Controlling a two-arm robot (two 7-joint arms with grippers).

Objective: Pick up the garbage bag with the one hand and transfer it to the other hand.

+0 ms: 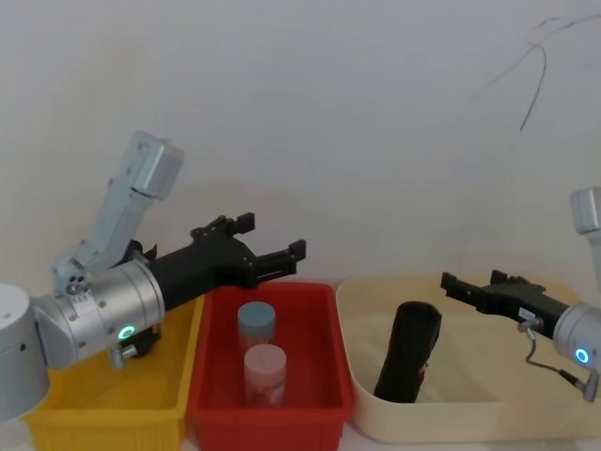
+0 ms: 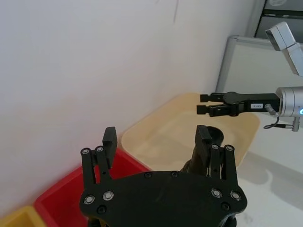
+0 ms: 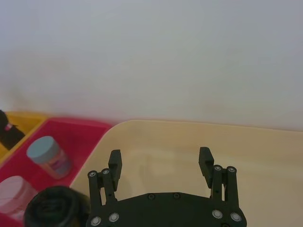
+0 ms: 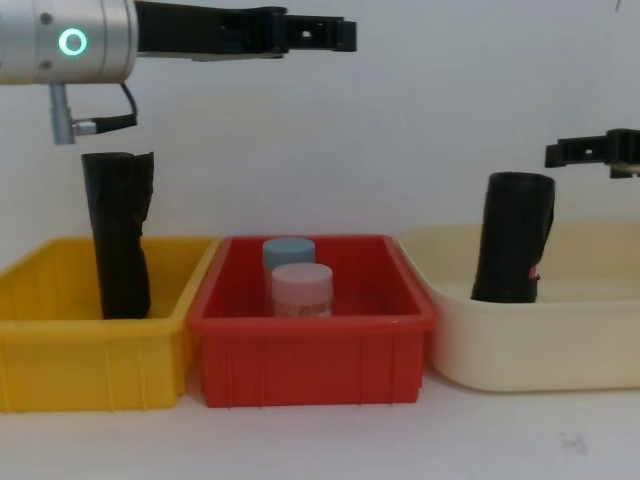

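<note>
The garbage bag (image 1: 408, 352), a tall black roll with a small red mark low on its side, leans upright in the cream tub (image 1: 488, 420); it also shows in the chest view (image 4: 513, 238). My right gripper (image 1: 449, 282) hovers open just right of and above the bag's top, with nothing between its fingers (image 3: 115, 161). The roll's top (image 3: 54, 208) lies beside that gripper, apart from it. My left gripper (image 1: 274, 235) hangs open and empty over the back of the red bin (image 1: 272, 411), pointing toward the tub.
The red bin holds a blue-lidded jar (image 1: 255, 324) and a pink jar (image 1: 264, 371). Another black roll (image 4: 117, 235) with a loose flap stands in the yellow bin (image 4: 90, 375) at the left. A white wall rises close behind the bins.
</note>
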